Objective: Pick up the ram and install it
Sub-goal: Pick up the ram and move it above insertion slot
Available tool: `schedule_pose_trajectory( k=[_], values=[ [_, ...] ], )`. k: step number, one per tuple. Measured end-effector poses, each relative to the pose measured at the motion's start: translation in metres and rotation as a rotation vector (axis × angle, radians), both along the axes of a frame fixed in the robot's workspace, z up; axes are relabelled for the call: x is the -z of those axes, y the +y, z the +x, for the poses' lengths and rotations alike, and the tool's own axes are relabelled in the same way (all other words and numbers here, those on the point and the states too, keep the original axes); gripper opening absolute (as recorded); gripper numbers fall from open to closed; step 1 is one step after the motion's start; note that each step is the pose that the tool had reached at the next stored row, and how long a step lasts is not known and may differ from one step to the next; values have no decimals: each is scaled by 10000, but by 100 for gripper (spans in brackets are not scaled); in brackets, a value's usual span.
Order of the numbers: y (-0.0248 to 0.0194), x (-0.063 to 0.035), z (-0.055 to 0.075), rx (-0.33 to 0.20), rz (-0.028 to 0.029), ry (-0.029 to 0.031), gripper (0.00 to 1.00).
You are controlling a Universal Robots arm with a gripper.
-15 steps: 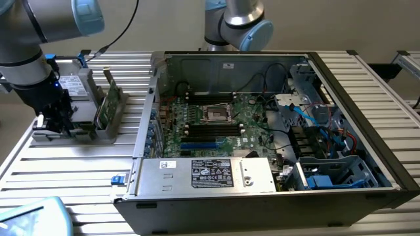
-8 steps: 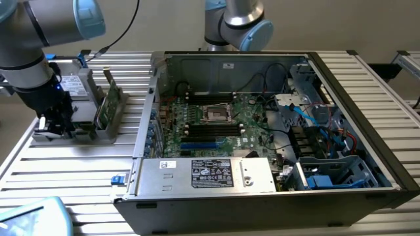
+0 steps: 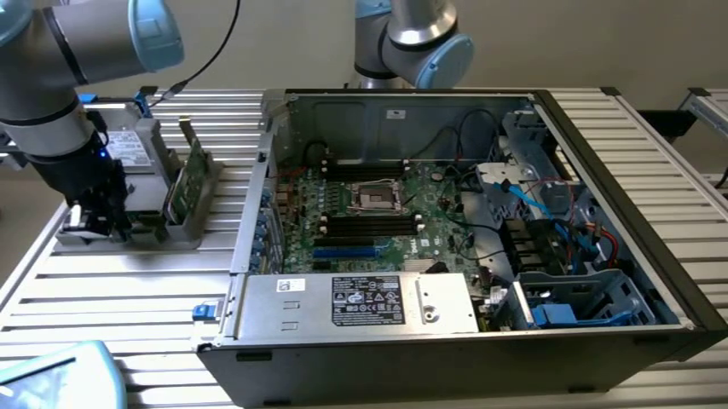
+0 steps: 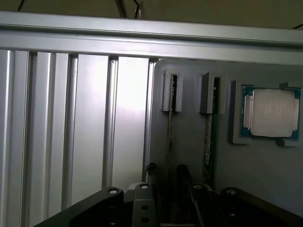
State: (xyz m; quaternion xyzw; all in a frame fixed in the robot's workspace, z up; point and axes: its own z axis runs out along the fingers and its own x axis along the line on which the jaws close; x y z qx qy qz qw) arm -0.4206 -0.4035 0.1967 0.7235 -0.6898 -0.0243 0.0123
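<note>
Half-spread empty gripper (image 3: 101, 223) sits at 8 o'clock of the ram (image 3: 187, 170) (exterior view), ram's long axis 9-to-3.

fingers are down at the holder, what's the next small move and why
Probably close the fingers on the ram. In the wrist view one finger stands on each side of the thin stick, which sits edge-on in its holder slot. A gap shows beside it, so nothing seems gripped yet. The exterior view also puts them low at the holder.
</note>
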Motion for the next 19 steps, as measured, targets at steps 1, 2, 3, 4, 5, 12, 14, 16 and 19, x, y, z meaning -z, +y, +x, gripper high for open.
schedule_pose_trajectory(
  k=[1,2,3,4,5,12,14,16,19],
  values=[
    [0,0,-1,0,62,0,31],
    [1,0,-1,0,106,0,31],
    [1,1,-1,2,113,-1,31],
    [2,1,-1,2,114,-1,31],
    [1,1,-1,2,115,-1,31],
    [0,15,-3,4,112,46,31],
    [1,18,-3,4,112,57,31],
    [1,18,-3,4,112,61,31],
    [1,19,-3,4,112,62,31]
  ],
)
